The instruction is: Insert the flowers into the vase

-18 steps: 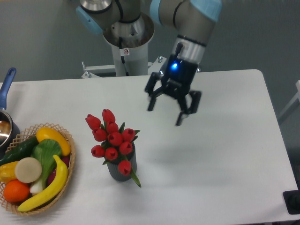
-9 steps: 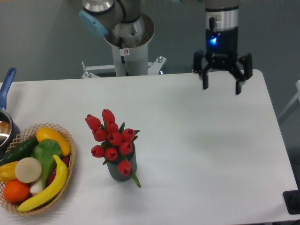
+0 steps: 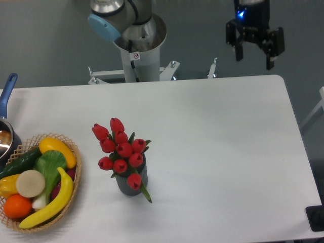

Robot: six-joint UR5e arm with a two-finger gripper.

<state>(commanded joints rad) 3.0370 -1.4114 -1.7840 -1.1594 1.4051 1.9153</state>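
The flowers (image 3: 120, 152), a bunch of red tulip buds with green leaves, stand with their stems inside the vase (image 3: 133, 185), a small dark grey cylinder at the table's front left of centre. One green leaf hangs over the vase's rim to the right. My gripper (image 3: 254, 56) hangs high above the table's far right edge, well apart from the flowers. It is open and nothing is between its fingers.
A wicker basket (image 3: 75, 174) of fruit and vegetables sits at the front left. A pot with a blue handle (image 3: 8, 91) pokes in at the left edge. The arm's base column (image 3: 135, 53) stands behind the table's far edge.
My gripper has risen and moved away to the far right, from near the table's middle to above its back edge. The flowers and vase have stayed put.
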